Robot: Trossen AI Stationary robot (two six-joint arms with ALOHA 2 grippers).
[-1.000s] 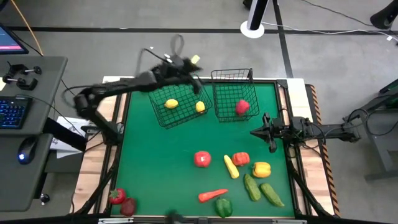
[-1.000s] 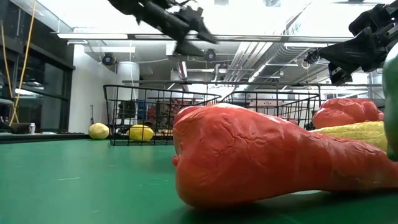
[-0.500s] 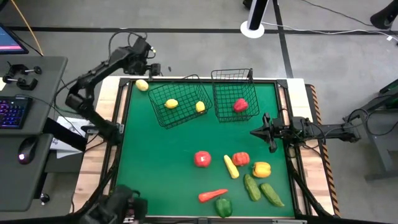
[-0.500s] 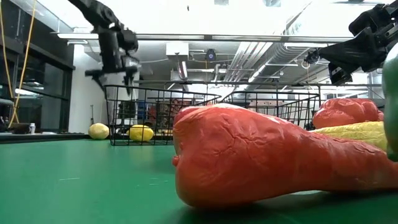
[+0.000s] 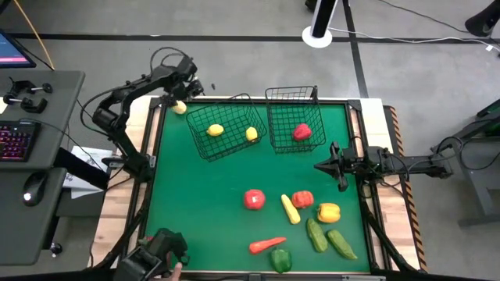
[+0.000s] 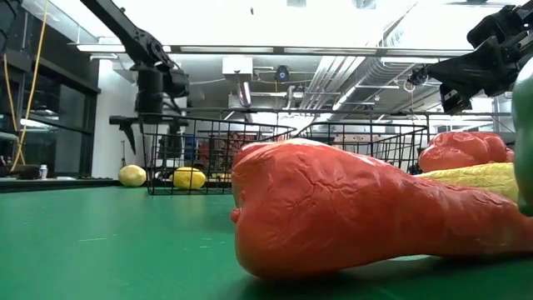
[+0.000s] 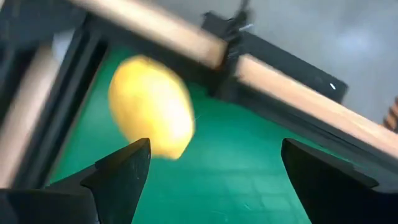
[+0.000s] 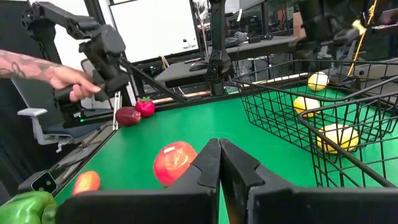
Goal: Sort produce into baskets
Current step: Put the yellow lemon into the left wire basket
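Lemon [image 5: 180,107] lies at the table's far left corner outside the left basket [image 5: 225,129], left gripper [image 5: 190,84] hovering open above it; low view: right gripper [image 6: 487,62] raised; right wrist view: its fingers [image 8: 208,167] pressed shut, empty, a person's hand [image 8: 65,79] beyond.

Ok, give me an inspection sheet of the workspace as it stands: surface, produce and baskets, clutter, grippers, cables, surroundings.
Surface: green mat, flat.
Job's things: left basket holds two lemons; right basket one red piece; third lemon loose at the far left corner; about ten pieces unsorted on the mat.
Clutter: nothing seen.
Grippers: left gripper open over the loose lemon; right gripper shut, at the right edge.
Cables: several on the floor behind.
Surroundings: person's hand at the near left corner; keyboard desk left.
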